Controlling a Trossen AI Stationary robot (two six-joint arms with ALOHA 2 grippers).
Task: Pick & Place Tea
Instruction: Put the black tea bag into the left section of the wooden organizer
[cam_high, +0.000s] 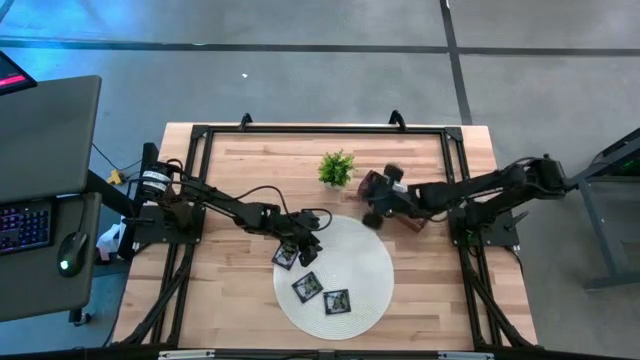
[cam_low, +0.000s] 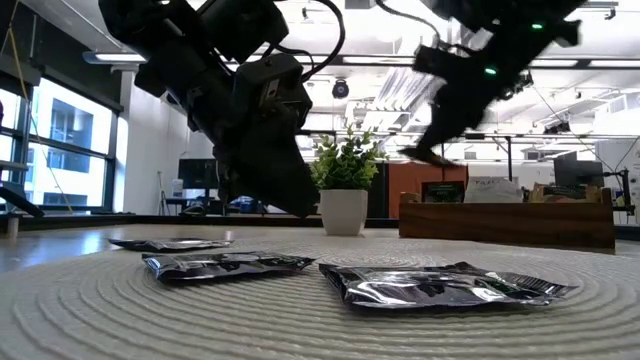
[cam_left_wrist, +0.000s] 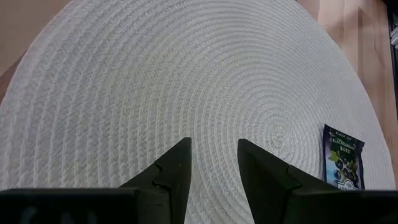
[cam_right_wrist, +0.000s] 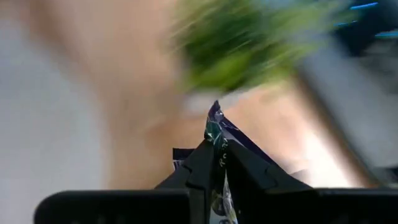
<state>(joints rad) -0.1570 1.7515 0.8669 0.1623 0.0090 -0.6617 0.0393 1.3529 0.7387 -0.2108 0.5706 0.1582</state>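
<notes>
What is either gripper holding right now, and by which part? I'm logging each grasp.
The right gripper pinches a dark printed tea sachet by one edge, edge-on between its fingers. The left gripper, over the white woven placemat, holds nothing.

three black tea sachets (cam_high: 308, 285) lie flat on the round white mat; a fourth dark sachet (cam_right_wrist: 217, 134) stands edge-up, pinched between fingers.

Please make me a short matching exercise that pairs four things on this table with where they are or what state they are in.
Things:
1. left gripper
2. right gripper
3. potted plant
4. three black sachets

States:
A. lying flat on the round white mat
B. jaws apart, nothing between them
C. standing on the bare wood
D. jaws closed on a dark sachet

Pairs: 1-B, 2-D, 3-C, 4-A
</notes>
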